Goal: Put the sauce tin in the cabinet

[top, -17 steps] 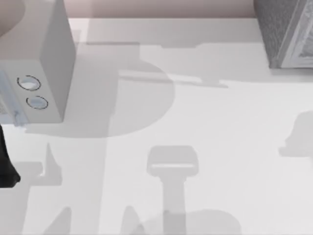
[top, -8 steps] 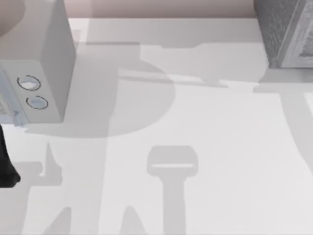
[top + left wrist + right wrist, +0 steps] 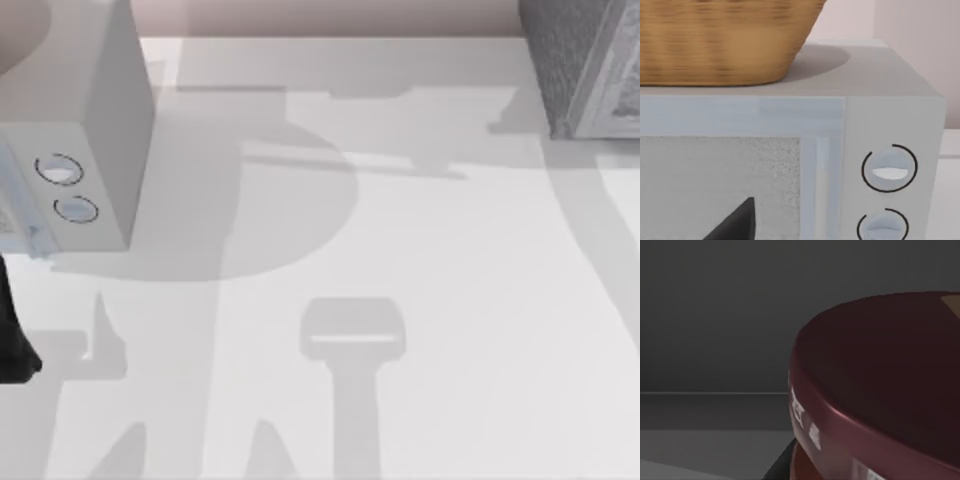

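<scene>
The sauce tin [image 3: 880, 390] looms very close in the right wrist view, showing its dark maroon top and rim with pale lettering. Around it are dark grey walls and a floor line, the look of an enclosed space. A dark sliver of my right gripper [image 3: 782, 462] sits right under the tin's rim, so the gripper appears shut on the tin. In the top view the cabinet [image 3: 580, 60], dark grey and speckled with a white-framed front, stands at the far right corner. My left arm [image 3: 12, 330] is parked at the left edge.
A pale-grey box with two round dials [image 3: 85, 120] stands at the back left, and in the left wrist view [image 3: 890, 170] it carries a wicker basket [image 3: 725, 40] on top. Arm shadows cross the white table [image 3: 450, 300].
The right arm's shadow on the table has slid from the right edge up toward the cabinet's corner. The left arm has not moved.
</scene>
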`<state>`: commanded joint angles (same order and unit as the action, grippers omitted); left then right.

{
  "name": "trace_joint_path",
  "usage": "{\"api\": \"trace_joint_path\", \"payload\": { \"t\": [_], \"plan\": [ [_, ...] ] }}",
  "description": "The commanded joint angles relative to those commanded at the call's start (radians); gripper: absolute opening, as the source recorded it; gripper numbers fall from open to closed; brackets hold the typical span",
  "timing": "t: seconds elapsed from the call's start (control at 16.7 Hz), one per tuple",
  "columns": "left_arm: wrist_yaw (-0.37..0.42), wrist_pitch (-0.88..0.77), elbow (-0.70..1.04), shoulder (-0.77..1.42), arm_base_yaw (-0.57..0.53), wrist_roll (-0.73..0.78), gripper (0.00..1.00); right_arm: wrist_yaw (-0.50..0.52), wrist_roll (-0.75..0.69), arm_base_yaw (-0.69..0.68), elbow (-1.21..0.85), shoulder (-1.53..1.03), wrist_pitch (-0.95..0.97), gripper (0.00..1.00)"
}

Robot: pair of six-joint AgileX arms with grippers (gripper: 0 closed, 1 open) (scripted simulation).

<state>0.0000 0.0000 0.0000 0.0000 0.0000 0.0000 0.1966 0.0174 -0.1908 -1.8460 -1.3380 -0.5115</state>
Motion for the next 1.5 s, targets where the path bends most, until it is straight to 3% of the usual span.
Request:
{"api": "trace_joint_path", "payload": {
  "t": [0.48,1.02,1.44,1.5],
  "plan": [
    [0.0,0.0,0.0,0.0,0.0,0.0,1.0,-0.003,0.002,0.008,-0.03,-0.027,-0.001,0.0],
    [0.0,0.0,0.0,0.0,0.0,0.0,1.0,-0.056,0.002,0.066,-0.39,-0.466,0.052,0.0],
    [0.0,0.0,0.0,0.0,0.0,0.0,1.0,-0.076,0.001,0.088,-0.453,-0.528,0.076,0.0],
    [0.0,0.0,0.0,0.0,0.0,0.0,1.0,-0.076,0.001,0.088,-0.453,-0.528,0.076,0.08]
  ]
}}
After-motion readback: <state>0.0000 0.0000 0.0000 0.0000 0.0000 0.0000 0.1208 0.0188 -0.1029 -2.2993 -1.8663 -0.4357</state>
